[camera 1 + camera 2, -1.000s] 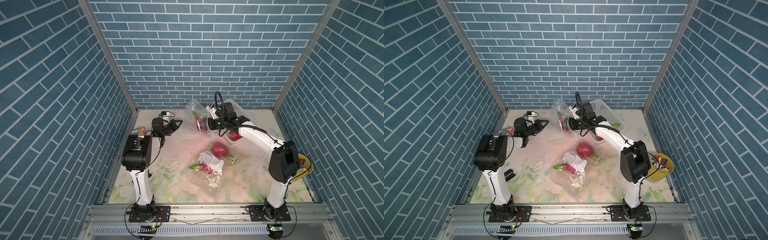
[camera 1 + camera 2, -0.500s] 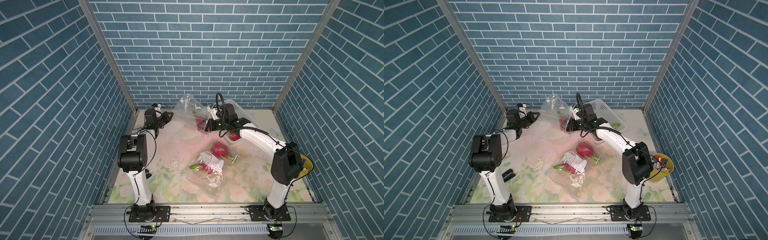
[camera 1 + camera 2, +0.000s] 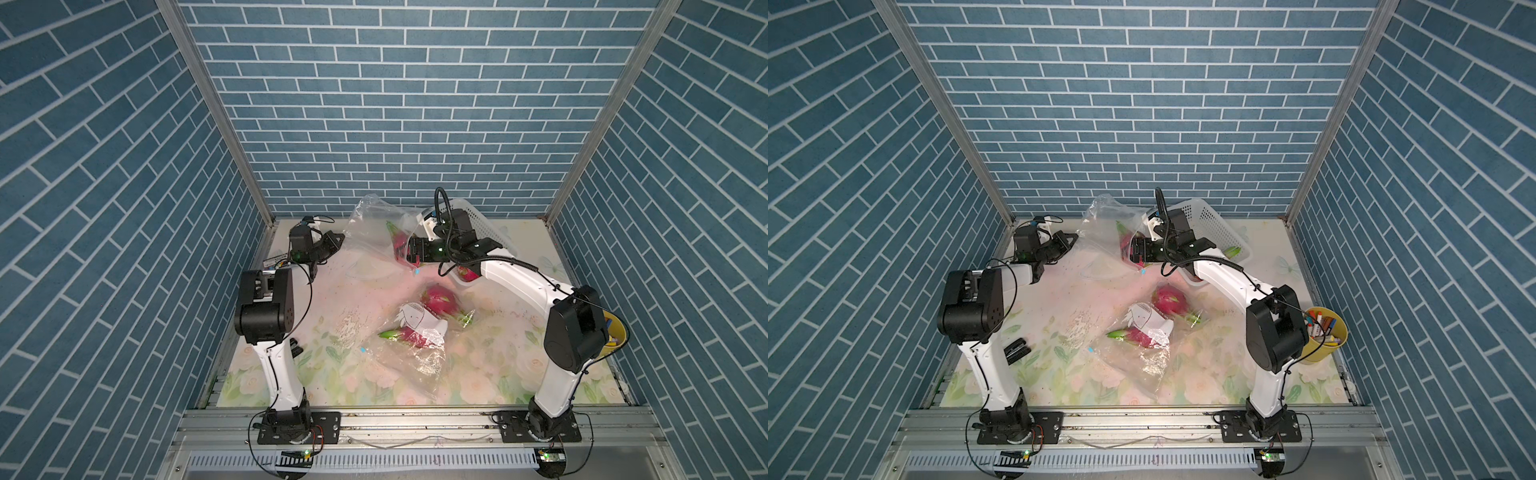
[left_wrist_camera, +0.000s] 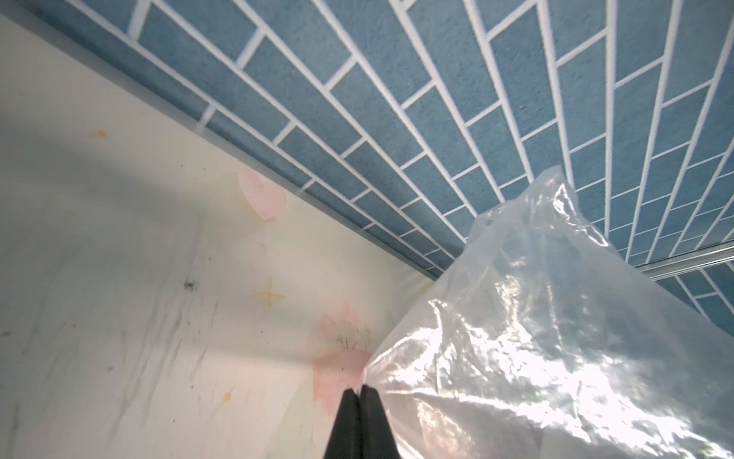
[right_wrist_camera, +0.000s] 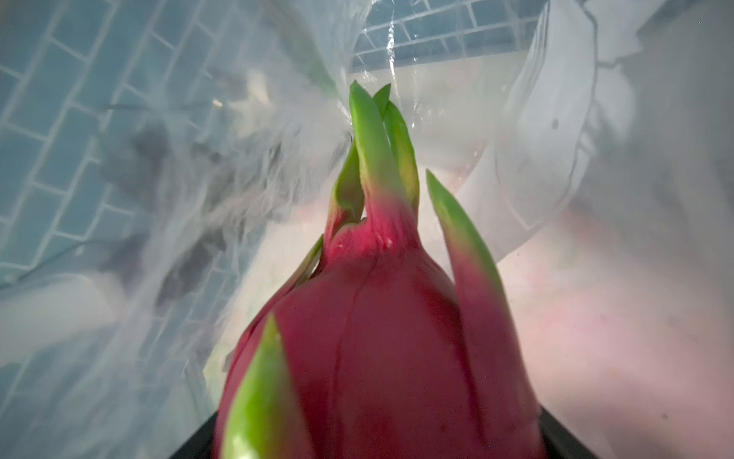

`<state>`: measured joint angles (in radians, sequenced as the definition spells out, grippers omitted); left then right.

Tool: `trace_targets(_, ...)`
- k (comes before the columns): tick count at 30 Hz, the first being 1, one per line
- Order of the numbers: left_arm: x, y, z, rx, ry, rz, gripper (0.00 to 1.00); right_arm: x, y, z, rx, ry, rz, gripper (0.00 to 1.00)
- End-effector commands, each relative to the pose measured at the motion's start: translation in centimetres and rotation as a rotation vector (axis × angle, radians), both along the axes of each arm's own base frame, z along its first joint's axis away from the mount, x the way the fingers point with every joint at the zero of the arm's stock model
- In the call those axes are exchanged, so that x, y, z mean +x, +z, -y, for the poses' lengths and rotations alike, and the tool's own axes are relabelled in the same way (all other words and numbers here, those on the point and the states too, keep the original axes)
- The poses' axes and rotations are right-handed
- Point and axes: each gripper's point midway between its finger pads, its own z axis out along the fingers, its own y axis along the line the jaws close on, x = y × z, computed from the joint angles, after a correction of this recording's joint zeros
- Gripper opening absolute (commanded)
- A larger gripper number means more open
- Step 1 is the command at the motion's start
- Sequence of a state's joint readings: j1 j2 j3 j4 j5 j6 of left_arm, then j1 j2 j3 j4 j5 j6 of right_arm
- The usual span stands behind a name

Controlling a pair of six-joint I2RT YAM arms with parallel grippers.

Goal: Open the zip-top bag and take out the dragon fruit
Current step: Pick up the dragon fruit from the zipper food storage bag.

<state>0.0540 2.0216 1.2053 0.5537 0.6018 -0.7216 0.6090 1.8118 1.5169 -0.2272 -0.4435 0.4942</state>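
Two grips: my left tool pinches the bag edge as anchor, right tool clamps the dragon fruit inside.

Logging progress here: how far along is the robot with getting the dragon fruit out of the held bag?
Done: the zip-top bag looks open, the right gripper reaching inside. In hand: left gripper pinches the bag's edge; right jaws grip the dragon fruit, plastic all around it. Left: draw it clear.

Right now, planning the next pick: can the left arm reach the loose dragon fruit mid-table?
Probably not yet: the left gripper is shut on the zip-top bag, and only that bag lies between it and the loose dragon fruit.
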Motion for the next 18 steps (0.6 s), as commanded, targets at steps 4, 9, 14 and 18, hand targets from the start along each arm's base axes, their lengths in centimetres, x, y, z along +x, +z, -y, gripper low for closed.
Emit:
trace_targets(4,2.7,0.0,-5.5,0.067,0.172,0.006,0.0,0.9,1.2,5.2,-0.029,-0.239,-0.005,0.8)
trace_targets(9,2.3,-0.5,-5.8,0.154,0.161,-0.009,0.0,2.0,3.8,4.6,0.047,-0.255,0.005,0.8)
trace_targets(14,2.4,-1.7,-6.3,0.181,0.169,-0.039,0.0,2.4,4.4,5.7,0.068,-0.324,-0.015,0.79)
trace_targets(18,2.2,-2.0,-5.7,0.14,0.152,-0.043,0.0,3.3,4.1,7.8,0.068,-0.465,0.02,0.8)
